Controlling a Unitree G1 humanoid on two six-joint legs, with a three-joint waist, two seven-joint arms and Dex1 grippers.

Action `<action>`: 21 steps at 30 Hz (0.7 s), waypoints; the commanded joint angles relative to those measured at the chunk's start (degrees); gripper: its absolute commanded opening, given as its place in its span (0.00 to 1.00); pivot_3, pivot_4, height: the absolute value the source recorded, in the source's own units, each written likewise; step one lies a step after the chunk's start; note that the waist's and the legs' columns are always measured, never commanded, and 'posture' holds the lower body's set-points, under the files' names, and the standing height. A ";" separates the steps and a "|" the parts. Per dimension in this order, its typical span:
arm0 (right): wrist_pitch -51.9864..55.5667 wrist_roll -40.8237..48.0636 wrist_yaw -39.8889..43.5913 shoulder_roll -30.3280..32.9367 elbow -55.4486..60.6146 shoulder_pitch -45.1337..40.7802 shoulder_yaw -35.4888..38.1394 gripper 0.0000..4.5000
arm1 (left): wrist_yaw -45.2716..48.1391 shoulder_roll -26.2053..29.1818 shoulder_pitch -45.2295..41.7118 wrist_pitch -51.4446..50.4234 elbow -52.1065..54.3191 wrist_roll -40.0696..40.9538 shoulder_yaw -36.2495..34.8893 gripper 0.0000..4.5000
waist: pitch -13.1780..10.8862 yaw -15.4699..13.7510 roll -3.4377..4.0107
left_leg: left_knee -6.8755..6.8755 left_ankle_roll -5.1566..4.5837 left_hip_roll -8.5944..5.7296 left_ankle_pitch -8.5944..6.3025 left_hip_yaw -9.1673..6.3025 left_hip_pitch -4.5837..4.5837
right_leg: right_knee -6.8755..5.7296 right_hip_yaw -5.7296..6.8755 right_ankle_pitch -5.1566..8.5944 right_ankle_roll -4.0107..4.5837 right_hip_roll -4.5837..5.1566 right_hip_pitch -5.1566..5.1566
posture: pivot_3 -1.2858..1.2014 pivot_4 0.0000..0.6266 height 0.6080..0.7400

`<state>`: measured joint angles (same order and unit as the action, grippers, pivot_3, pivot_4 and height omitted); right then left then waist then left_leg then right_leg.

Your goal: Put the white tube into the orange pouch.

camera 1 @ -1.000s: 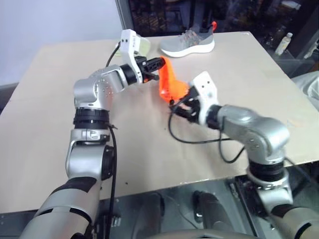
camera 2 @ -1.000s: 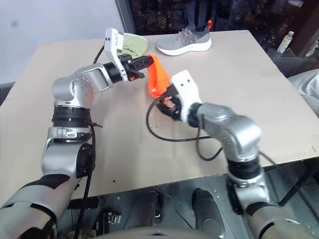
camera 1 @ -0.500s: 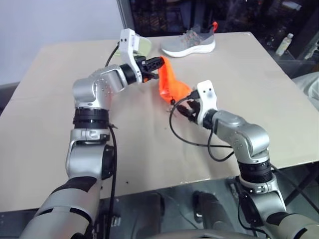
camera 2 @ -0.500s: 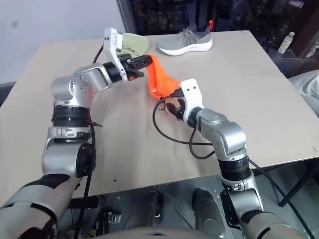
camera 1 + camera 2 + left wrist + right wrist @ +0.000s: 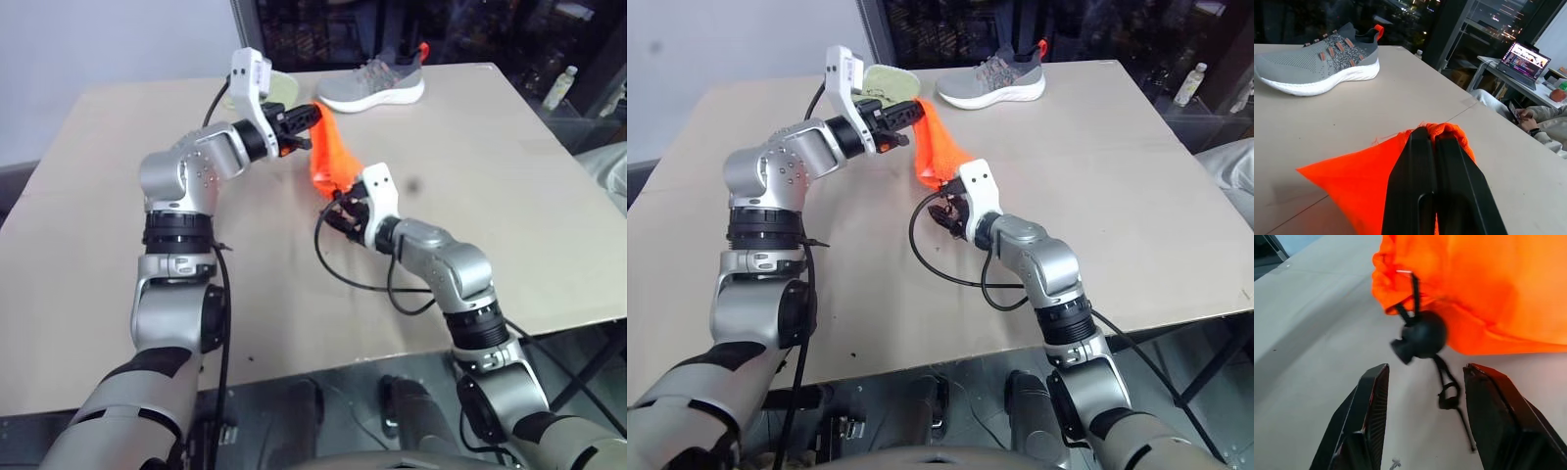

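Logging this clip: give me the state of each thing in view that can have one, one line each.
orange pouch: pinched at its top edge, hanging, lower end near the table.
black toggle: dangling on its cord.
left tool: shut on the orange pouch.
right tool: open, empty, facing the toggle.
grey shoe: upright on its sole.

The pouch (image 5: 1484, 289) is soft orange cloth, matt and wrinkly, with frayed threads along one edge. Its cord (image 5: 1447, 382) is thin black string, and the toggle (image 5: 1422, 335) on it is a smooth, round black ball, a bit shiny. The right gripper (image 5: 1422, 396) has black plastic fingers (image 5: 1371, 406) with fine ridges on the inner sides. The left gripper (image 5: 1436, 147) has smooth, slightly glossy black fingers. The table (image 5: 470, 127) is pale tan, flat and matt. At the far side, the shoe (image 5: 1317, 61) is grey knit cloth with a smooth white sole.
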<state>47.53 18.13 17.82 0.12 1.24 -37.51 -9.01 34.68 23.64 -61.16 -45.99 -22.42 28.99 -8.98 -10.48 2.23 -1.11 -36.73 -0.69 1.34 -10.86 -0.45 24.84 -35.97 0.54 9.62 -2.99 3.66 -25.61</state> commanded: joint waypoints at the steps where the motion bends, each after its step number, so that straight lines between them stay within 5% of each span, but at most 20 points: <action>1: -2.71 0.05 0.65 -0.30 0.63 -1.21 0.91 0.26 | -0.27 0.41 -0.85 0.03 4.60 1.24 -1.61 0.00 | 0.00 0.02 0.00 | 0.00 0.00 0.00 0.00 0.00 0.00 | 0.00 0.00 0.00 0.01 0.00 0.00 | 0.52 0.24 1.00; 3: -2.27 1.13 1.25 0.45 2.52 -0.81 1.94 0.04 | -0.38 0.60 -0.38 -0.03 5.05 1.24 -1.78 0.00 | 0.00 0.01 0.00 | 0.00 0.00 0.00 0.00 0.00 0.00 | -0.01 0.00 -0.01 0.01 0.00 0.00 | 0.52 0.24 1.00; 4: -1.57 1.78 1.71 1.12 4.12 -0.27 2.31 0.01 | -0.63 0.66 0.00 -0.15 5.48 1.33 -1.93 0.00 | 0.00 0.01 0.00 | 0.00 0.00 0.00 0.00 0.00 0.00 | -0.01 0.00 -0.01 0.01 0.00 0.00 | 0.52 0.24 1.00; 15: 14.83 14.66 12.02 20.16 24.17 1.37 8.71 0.01 | -3.13 1.22 6.00 -2.39 12.17 3.78 -5.11 0.00 | 0.00 -0.19 0.00 | -0.01 0.00 0.00 0.00 0.00 -0.01 | -0.01 0.00 0.00 0.00 0.00 0.02 | 0.52 0.24 1.00; 21: 25.04 21.37 18.48 35.62 26.41 -4.26 12.23 0.01 | 2.54 4.16 20.03 -5.07 29.65 6.81 0.25 0.00 | 0.00 0.00 0.00 | 0.02 0.00 0.01 0.00 0.06 -0.07 | 0.00 -0.06 0.01 0.03 0.01 0.03 | 0.52 0.24 1.00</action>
<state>70.63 37.51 34.44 33.95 25.44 -39.91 1.22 34.88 26.67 -43.26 -49.90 -0.90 33.04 -9.96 -10.48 2.23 -1.11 -36.69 -0.68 1.37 -10.86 -0.37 24.76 -35.96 0.47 9.65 -2.91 3.67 -25.59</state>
